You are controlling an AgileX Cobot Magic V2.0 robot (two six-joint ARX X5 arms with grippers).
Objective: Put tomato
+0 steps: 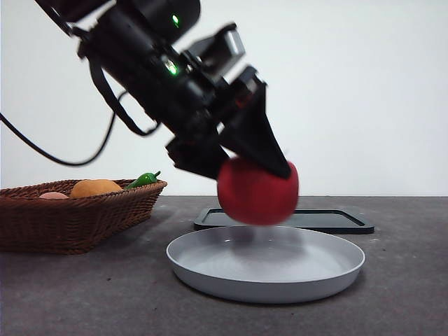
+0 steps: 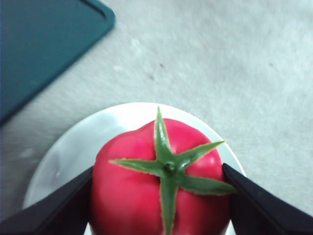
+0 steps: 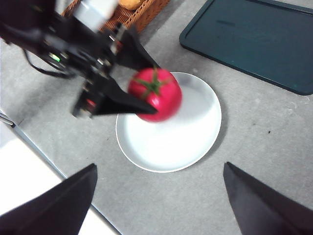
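My left gripper (image 1: 255, 183) is shut on the glossy red tomato (image 1: 257, 191), which hangs a little above the white plate (image 1: 210, 269) without touching it. In the left wrist view the tomato (image 2: 146, 196) fills the space between the two black jaws, its green star calyx facing the camera, with the plate (image 2: 63, 147) beneath. The right wrist view looks down from high up on the tomato (image 3: 155, 94) over the plate (image 3: 181, 142), held by the left gripper (image 3: 146, 85). My right gripper (image 3: 159, 198) is open, well above the table, holding nothing.
A wicker basket (image 1: 70, 217) at the left holds an orange fruit (image 1: 95, 187), a pale pink fruit (image 1: 53, 196) and a green pepper (image 1: 143, 179). A dark flat tray (image 1: 336, 220) lies behind the plate. The table's edge (image 3: 49, 161) runs near the plate in the right wrist view.
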